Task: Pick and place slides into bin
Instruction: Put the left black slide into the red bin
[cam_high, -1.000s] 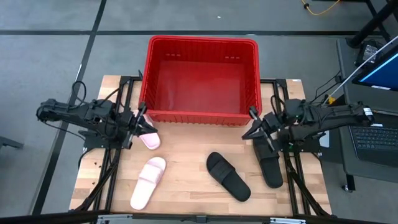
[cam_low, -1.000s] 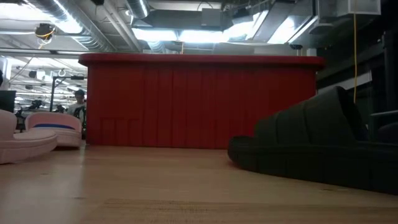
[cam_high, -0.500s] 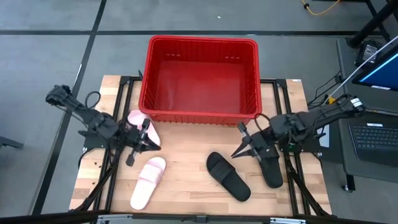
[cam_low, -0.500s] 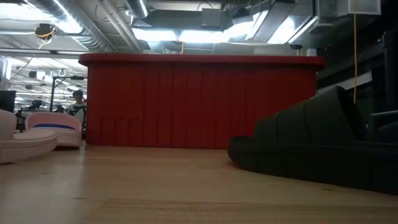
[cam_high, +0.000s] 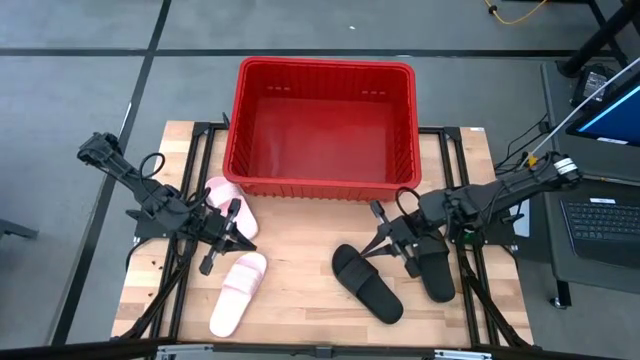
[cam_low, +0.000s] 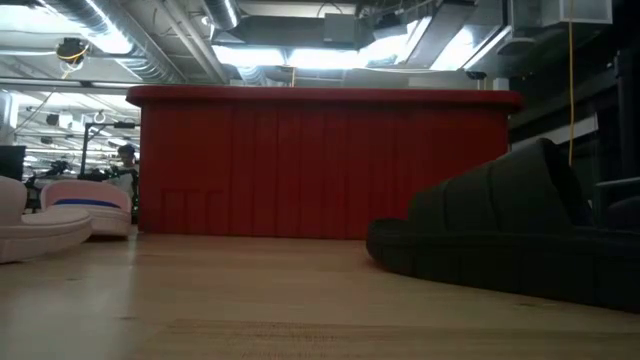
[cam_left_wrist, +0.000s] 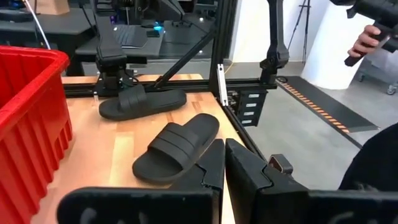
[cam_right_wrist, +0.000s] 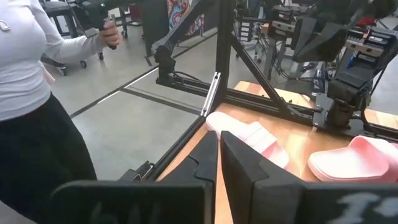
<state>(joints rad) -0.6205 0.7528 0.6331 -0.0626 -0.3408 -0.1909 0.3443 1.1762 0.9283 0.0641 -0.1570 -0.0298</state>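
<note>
Left gripper (cam_high: 238, 239) is pinched shut on nothing, sitting between the two pink slides, one (cam_high: 228, 194) up by the red bin (cam_high: 322, 69) and the other (cam_high: 238, 292) nearer the table's front edge. Right gripper (cam_high: 375, 242) also has its fingers together and empty, right by the two black slides, one (cam_high: 367, 283) mid-table and one (cam_high: 434, 275) beside it. Bin's got no slides in it.

Right black slide (cam_high: 437, 275) partly under right arm; person (cam_right_wrist: 31, 106) cut off by edge.
</note>
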